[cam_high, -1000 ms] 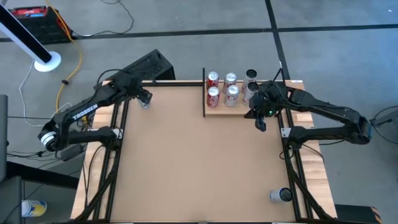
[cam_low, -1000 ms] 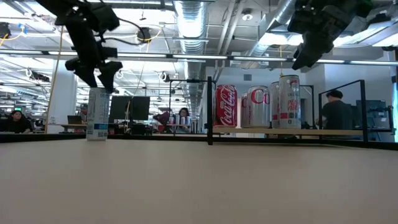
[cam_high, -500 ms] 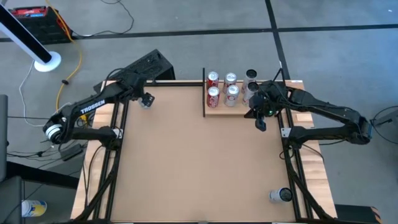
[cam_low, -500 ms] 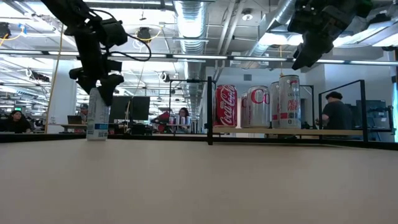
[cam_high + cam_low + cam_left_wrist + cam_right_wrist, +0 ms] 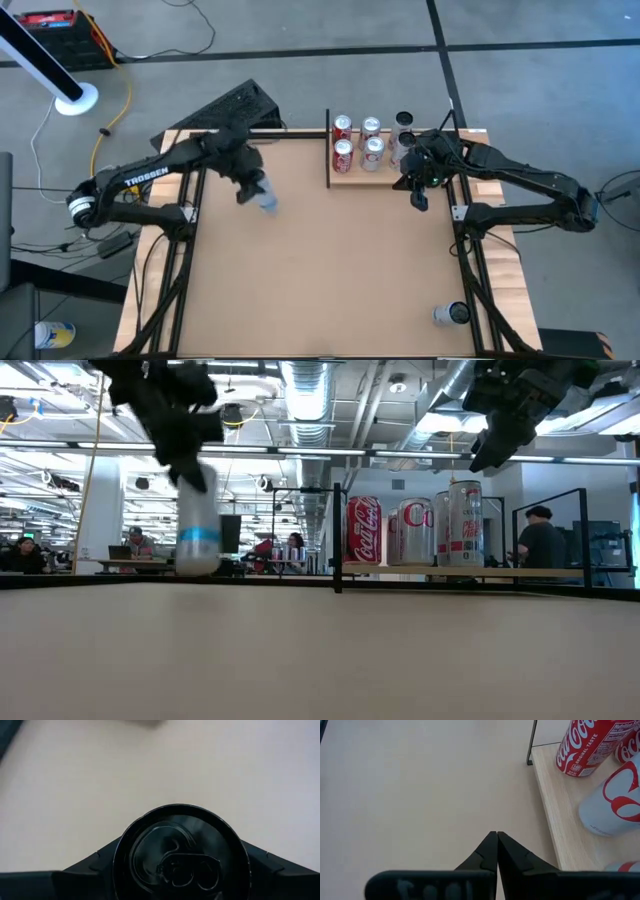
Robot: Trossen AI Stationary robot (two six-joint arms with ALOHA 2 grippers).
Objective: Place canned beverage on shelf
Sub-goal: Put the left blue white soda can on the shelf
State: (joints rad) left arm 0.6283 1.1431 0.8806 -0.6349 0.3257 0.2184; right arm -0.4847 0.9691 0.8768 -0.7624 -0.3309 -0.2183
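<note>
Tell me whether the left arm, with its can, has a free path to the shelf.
Probably yes: the left end effector grips the can, bare tabletop lies between, but the shelf's black upright bar faces it.

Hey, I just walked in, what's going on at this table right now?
The left gripper is closed on a white-and-blue can and holds it above the table's far-left part, off the tabletop. The shelf, at the table's far edge, already holds several red and silver cans. The right gripper hangs shut and empty beside the shelf's near-right end. Another can lies at the table's near-right corner.
</note>
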